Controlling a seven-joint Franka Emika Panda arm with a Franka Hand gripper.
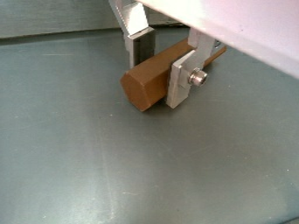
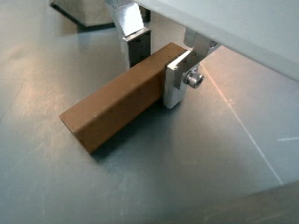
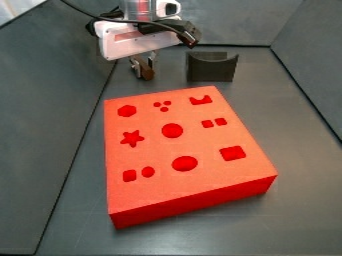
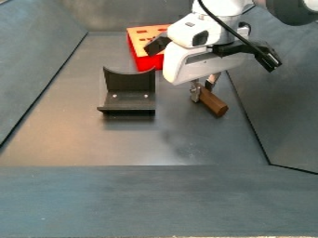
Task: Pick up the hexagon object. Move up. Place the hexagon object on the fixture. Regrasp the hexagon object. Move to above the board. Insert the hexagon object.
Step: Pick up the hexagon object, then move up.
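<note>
Gripper (image 2: 158,59) beside the fixture (image 4: 126,93), jaws clamping hexagon object (image 2: 117,107) near one end; rigid, light, smooth-faced; may pivot.

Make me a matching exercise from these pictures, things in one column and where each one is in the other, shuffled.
Things:
1. hexagon object
2. fixture
3. board
4. gripper

Places:
A. standing alone on the floor, nothing in its notch
B. lying on the floor between the fingers
C. low over the floor, straddling the brown peg
D. on the floor, recesses all unfilled

Pairs: 1-B, 2-A, 3-D, 4-C
</note>
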